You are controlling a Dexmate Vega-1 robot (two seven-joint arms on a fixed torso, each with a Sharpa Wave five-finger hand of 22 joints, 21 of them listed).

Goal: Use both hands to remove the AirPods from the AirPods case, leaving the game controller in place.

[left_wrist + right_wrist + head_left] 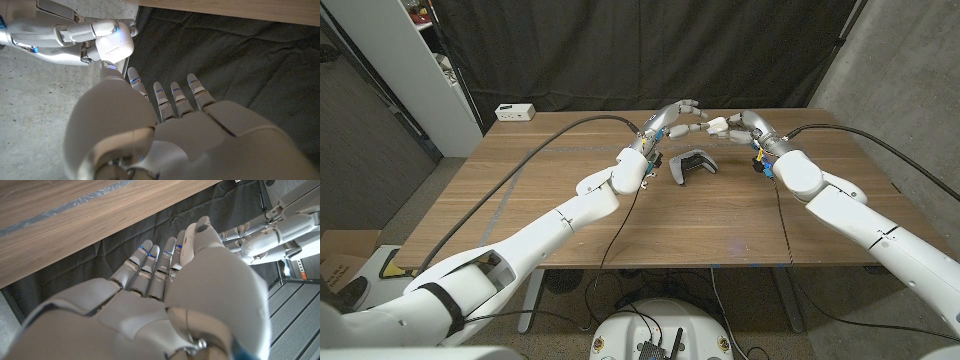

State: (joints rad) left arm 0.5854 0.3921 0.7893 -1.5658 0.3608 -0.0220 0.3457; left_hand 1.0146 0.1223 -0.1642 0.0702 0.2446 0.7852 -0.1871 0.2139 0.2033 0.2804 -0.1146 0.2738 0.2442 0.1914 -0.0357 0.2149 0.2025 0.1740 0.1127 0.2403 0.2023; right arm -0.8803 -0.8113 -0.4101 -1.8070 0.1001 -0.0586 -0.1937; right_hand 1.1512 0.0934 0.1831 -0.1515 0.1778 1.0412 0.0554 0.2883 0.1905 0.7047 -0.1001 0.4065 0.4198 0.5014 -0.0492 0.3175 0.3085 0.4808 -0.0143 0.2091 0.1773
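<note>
The right hand (745, 125) holds the white AirPods case (716, 126) up in the air near the far edge of the bench (554, 185). The left hand (672, 118) touches the case with its thumb, its other fingers apart. The game controller (692, 165) lies on the bench below.

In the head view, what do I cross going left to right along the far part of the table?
White box at the far left corner → left hand → AirPods case, raised between both hands → right hand. The game controller lies nearer, below the left hand, so its place is unclear.
</note>
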